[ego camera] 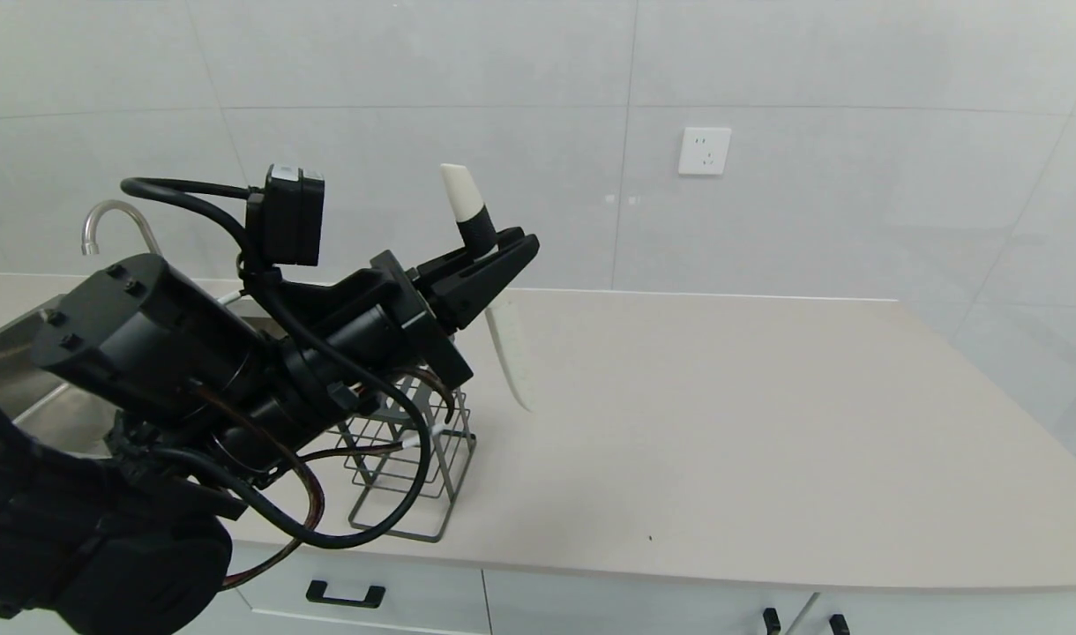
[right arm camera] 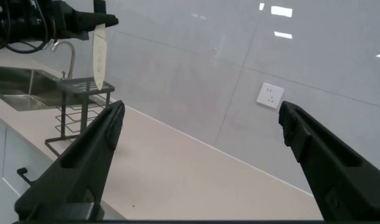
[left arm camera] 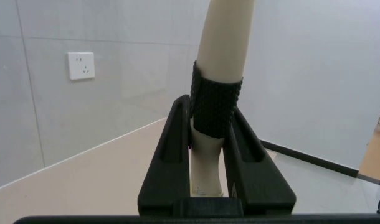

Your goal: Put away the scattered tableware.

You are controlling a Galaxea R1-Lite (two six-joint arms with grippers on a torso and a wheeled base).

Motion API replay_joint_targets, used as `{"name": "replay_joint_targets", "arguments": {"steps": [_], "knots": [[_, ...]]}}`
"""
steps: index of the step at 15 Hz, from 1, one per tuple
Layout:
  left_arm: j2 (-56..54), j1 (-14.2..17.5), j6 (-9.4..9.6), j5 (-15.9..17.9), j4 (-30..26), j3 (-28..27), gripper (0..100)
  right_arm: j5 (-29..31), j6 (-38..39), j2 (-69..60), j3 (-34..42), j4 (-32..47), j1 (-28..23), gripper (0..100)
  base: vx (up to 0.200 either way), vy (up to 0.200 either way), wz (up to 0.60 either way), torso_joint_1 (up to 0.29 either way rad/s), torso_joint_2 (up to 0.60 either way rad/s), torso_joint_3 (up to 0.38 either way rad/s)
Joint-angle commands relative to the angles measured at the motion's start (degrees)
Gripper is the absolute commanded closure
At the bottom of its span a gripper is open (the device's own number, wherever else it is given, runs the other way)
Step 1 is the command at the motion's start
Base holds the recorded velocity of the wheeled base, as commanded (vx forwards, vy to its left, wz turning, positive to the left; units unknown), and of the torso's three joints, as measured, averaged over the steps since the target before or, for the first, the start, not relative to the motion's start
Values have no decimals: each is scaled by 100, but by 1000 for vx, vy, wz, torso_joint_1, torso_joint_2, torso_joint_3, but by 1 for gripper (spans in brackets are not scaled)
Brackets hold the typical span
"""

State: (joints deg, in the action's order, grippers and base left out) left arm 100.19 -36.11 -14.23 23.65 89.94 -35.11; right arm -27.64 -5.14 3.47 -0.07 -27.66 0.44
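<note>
A knife (ego camera: 503, 353) with a cream handle, a black grip band and a pale blade hangs point down above the counter (ego camera: 723, 423). My left gripper (ego camera: 494, 256) is shut on the knife at the band, just right of and above the wire rack (ego camera: 414, 459). In the left wrist view the handle (left arm camera: 224, 62) rises between the fingers (left arm camera: 171, 143) of the left gripper (left arm camera: 210, 112). From the right wrist view, the knife (right arm camera: 98, 56) hangs over the rack (right arm camera: 78, 115). My right gripper (right arm camera: 201, 109) is open and holds nothing, well away from the rack.
A steel sink (ego camera: 9, 353) with a curved faucet (ego camera: 106, 216) lies at the counter's left end, behind the rack. A wall socket (ego camera: 705, 150) sits on the tiled wall. The counter to the right of the rack is bare up to its front edge.
</note>
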Motion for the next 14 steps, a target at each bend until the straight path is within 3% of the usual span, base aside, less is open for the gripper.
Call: {"name": "replay_joint_targets", "arguments": {"steps": [1, 4, 7, 9, 12, 14], "knots": [[-26, -1, -1, -27, 6, 4, 100, 628, 57, -312, 7, 595, -35, 0, 0, 0, 0, 0, 0, 0], [-44, 7, 16, -115, 6, 13, 100, 1041, 224, -312, 7, 1351, -35, 0, 0, 0, 0, 0, 0, 0], [-35, 104, 271, -115, 6, 13, 100, 1498, 251, -312, 7, 2335, -26, 0, 0, 0, 0, 0, 0, 0], [-88, 183, 280, -124, 6, 39, 100, 1577, 339, -312, 7, 2441, -35, 0, 0, 0, 0, 0, 0, 0], [-158, 236, 280, -124, 6, 83, 100, 2561, 242, -312, -1, 2766, -35, 0, 0, 0, 0, 0, 0, 0], [-308, 297, 271, -115, 6, 189, 100, 2649, 339, -312, -1, 2748, -35, 0, 0, 0, 0, 0, 0, 0]]}}
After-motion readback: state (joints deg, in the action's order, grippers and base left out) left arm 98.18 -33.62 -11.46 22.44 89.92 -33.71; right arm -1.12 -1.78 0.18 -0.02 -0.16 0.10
